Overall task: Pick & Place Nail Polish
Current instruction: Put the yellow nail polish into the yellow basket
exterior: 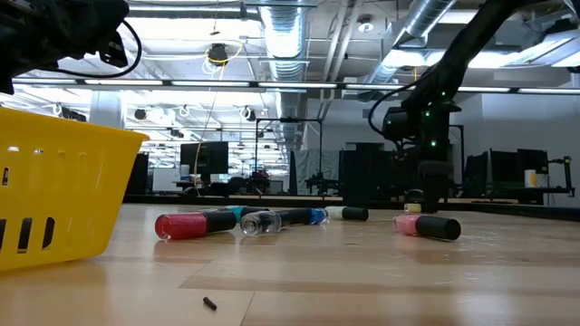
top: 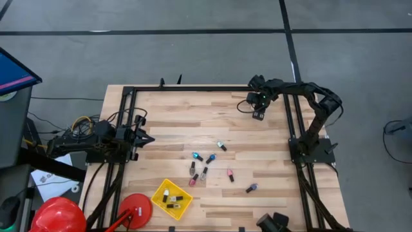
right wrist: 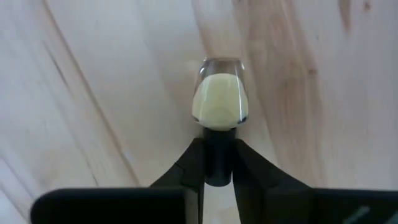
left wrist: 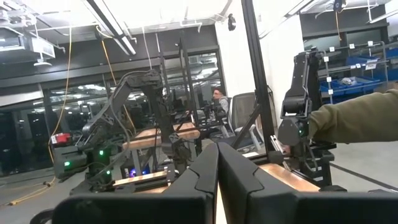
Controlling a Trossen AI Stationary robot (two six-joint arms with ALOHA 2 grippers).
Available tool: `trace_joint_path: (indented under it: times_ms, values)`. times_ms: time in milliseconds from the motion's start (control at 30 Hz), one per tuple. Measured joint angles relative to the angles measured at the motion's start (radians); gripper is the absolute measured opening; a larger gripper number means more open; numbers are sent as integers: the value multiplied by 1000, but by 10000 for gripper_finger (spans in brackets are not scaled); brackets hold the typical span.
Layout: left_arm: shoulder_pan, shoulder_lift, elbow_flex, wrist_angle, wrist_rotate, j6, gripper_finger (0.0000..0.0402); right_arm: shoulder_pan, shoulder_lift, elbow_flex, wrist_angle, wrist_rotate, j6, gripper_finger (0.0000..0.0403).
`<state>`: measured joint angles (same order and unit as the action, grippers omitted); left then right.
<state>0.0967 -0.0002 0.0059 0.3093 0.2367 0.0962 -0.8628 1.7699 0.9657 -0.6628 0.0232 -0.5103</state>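
While the left gripper waits at the table's left edge with its jaws pressed together, we see the right gripper at the table's far right pinching the dark cap of a pale yellow nail polish bottle against the wood. Other bottles lie scattered mid-table beside the yellow basket.

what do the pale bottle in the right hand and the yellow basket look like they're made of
The pale bottle looks like clear glossy glass holding cream-yellow polish: a transparent rim surrounds the colour. Its dark cap, gripped by the right hand, looks like matte plastic. The yellow basket appears to be smooth moulded plastic with slotted walls.
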Motion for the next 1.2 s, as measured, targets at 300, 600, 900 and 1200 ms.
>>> trace_joint_path:
  times_ms: [300, 600, 900, 1200]
  values:
    - [0, 0, 0, 5, 0, 0, 1, 73, -40, -6, 17, 28, 63, 40]
    - [0, 0, 0, 7, 0, 0, 1, 193, -216, -1, 46, 12, 163, 40]
    - [0, 0, 0, 7, 0, 0, 1, 495, -285, 0, 171, 3, 277, 40]
    - [0, 0, 0, 8, 0, 0, 1, 789, -214, 25, 442, 3, 354, 40]
